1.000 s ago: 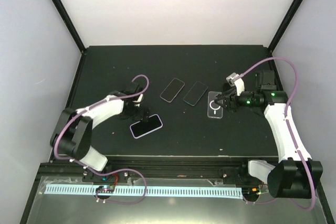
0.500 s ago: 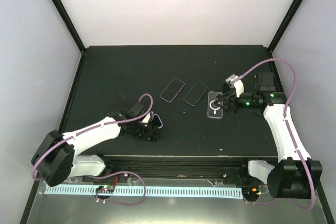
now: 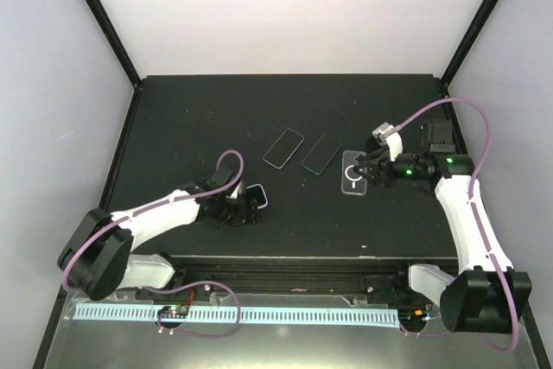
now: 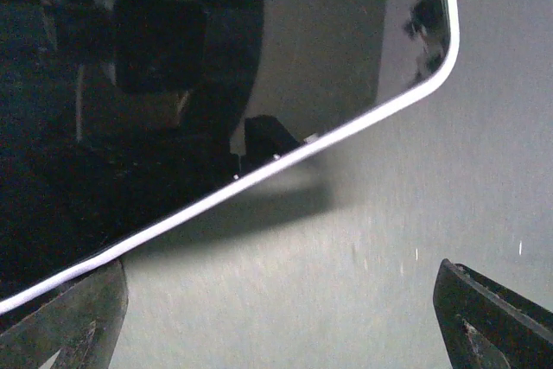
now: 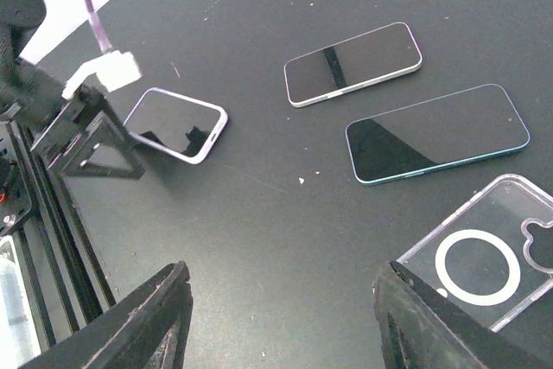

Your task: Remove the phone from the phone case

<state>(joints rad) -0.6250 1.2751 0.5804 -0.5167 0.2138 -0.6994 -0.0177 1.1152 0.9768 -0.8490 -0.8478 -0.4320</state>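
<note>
The cased phone [image 5: 177, 123] lies just ahead of the left fingers [image 4: 492, 321], spread wide and empty. The right fingers [image 5: 130, 317], part spread and empty, hang well apart over a clear case [image 5: 484, 265].

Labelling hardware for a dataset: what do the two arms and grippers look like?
The left arm and right arm have white shells, black joints and a looping purple cable. The left gripper and right gripper are black and angular. Green lights glow by the right wrist.

The phone case [image 3: 354, 174] lies right of the middle phone [image 3: 321, 154] and far phone [image 3: 283, 148]; the near phone [image 3: 257, 197] lies front-left.
</note>
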